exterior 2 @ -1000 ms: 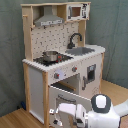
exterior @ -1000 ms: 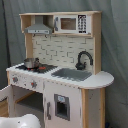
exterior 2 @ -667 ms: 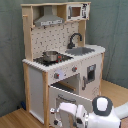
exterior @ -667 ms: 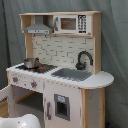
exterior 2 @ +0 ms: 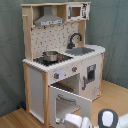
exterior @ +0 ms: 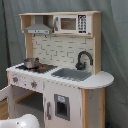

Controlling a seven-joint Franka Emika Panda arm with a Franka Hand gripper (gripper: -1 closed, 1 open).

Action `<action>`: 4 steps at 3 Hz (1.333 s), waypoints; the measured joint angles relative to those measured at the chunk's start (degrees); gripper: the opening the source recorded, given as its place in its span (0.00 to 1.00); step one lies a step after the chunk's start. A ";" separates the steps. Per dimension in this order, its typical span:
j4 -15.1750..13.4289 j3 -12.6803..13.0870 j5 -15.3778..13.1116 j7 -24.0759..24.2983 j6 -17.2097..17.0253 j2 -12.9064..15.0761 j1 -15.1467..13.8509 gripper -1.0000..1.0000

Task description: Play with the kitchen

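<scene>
Little has been shifted over the last second: the arm (exterior 2: 107, 120) has been carried slightly lower and toward the second exterior view's right, while nothing on the kitchen (exterior: 57, 70) has been displaced. The kitchen is seen standing upright on the floor against a grey curtain (exterior: 114, 45) in both exterior views, with its oven door (exterior 2: 70, 104) swung sideways and open. A small metal pot (exterior 2: 50, 56) is set on the black stovetop (exterior: 36, 67), and the grey sink (exterior: 72, 74) with its black faucet (exterior: 83, 59) lies beside it. The jaws stand wide open; whether anything is held cannot be told.

The kitchen is judged stiff, bulky and too heavy to be lifted; only its moving parts should be handled. The oven door's handle bar (exterior 2: 65, 98), the knobs (exterior 2: 56, 76) and the light, probably slippery pot are judged the best places to be gripped.
</scene>
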 joint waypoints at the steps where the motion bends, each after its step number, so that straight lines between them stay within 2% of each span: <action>1: -0.02 3.23 0.04 3.84 -4.37 -1.55 0.17 1.00; 2: -0.36 4.80 0.19 7.30 -8.81 -2.32 0.06 1.00; 3: -2.23 4.87 1.21 9.62 -13.78 -2.29 -0.45 1.00; 4: -7.05 4.98 1.92 12.51 -16.77 -2.19 0.60 1.00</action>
